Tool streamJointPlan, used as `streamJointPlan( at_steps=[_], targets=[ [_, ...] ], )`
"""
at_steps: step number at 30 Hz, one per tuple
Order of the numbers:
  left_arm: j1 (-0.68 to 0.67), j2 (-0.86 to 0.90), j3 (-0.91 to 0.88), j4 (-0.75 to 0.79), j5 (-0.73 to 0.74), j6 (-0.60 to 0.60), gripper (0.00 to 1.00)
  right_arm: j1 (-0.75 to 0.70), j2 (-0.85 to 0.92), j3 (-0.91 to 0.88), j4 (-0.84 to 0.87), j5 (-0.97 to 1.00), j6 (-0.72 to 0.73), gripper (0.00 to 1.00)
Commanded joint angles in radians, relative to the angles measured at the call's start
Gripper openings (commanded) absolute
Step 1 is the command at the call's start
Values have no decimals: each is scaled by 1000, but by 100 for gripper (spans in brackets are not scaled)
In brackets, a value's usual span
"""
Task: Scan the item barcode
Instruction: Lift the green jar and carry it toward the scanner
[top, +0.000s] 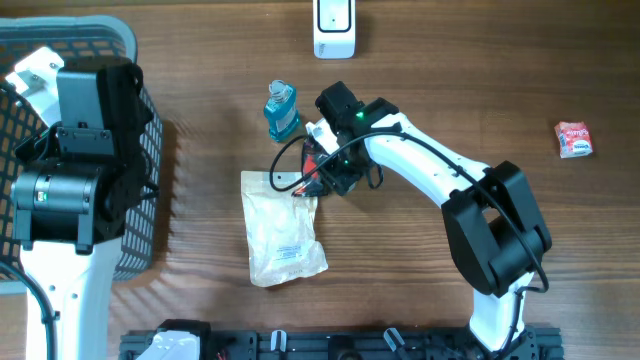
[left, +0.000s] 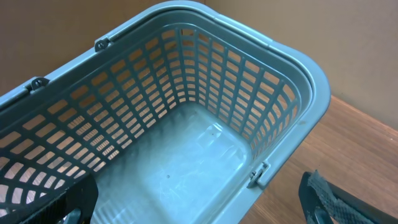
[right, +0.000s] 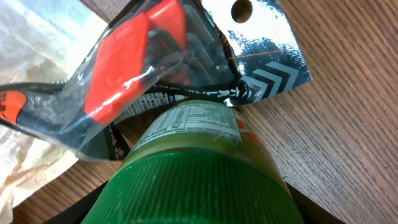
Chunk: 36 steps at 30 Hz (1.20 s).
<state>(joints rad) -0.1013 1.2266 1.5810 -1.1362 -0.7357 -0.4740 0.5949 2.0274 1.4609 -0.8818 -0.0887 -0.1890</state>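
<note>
In the right wrist view a jar with a green ribbed lid (right: 199, 186) and a printed label (right: 196, 124) fills the space between my right gripper's (right: 199, 208) black fingers (right: 314, 213). The jaws flank the lid on both sides, and I cannot see whether they press on it. Past the jar lies a clear red and black package (right: 155, 68). From overhead the right gripper (top: 335, 165) hides the jar. A white scanner (top: 334, 28) stands at the table's far edge. My left gripper (left: 199, 205) hangs open over the basket (left: 292, 68), holding nothing.
A blue bottle (top: 281, 110) stands just left of the right gripper. A beige pouch (top: 283, 230) lies below it, partly under the red and black package (top: 316, 168). A small red packet (top: 574, 138) lies far right. The grey basket (top: 150, 230) fills the left side.
</note>
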Motion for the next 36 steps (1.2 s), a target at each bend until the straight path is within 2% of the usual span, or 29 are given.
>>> streamJointPlan(
  at_steps=[1, 3, 11, 16, 19, 27, 36],
  targets=[
    [8, 0, -6, -1, -10, -17, 100, 2, 13, -5, 3, 10, 104, 57],
    [8, 0, -6, -1, -10, -17, 100, 2, 13, -4, -6, 10, 171, 53],
    [8, 0, -6, -17, -9, -17, 100, 1, 9, 27, -72, 10, 370, 53],
    [8, 0, -6, -32, 48, -17, 100, 0, 3, 129, -183, 10, 524, 53],
    [8, 0, -6, -32, 66, -17, 100, 0, 3, 218, -288, -10, 568, 53],
    [8, 0, -6, -32, 66, -17, 100, -5, 3, 396, -481, -233, 636, 53],
    [8, 0, -6, -32, 66, -17, 100, -76, 3, 410, -655, -604, 636, 53]
  ],
)
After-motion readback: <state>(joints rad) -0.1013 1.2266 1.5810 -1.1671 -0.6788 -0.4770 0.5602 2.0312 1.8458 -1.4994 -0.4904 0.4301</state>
